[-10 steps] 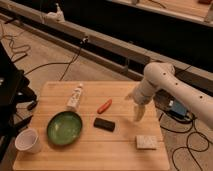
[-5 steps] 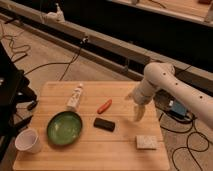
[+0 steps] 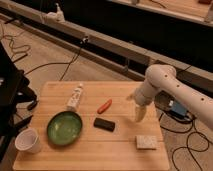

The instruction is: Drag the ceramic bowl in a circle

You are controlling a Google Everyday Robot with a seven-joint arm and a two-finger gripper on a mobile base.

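My gripper (image 3: 139, 114) hangs pointing down over the right part of the wooden table (image 3: 120, 159), near its right edge and well apart from the ceramic bowl (image 3: 64, 128). It stands wide open, and I see nothing in its grasp or touching it. The bowl sits on the left front part of the table, its inside showing only green glaze. A white cup (image 3: 28, 140) stands just beside it at the front left corner, its inside plain white. A white bottle (image 3: 75, 96) lies just behind the bowl, and a black block (image 3: 104, 124) lies near its right side. A small red object (image 3: 104, 106) rests beyond the block. A pale sponge (image 3: 145, 142) lies in front of my gripper. Bare wood runs along the front edge between bowl and sponge.
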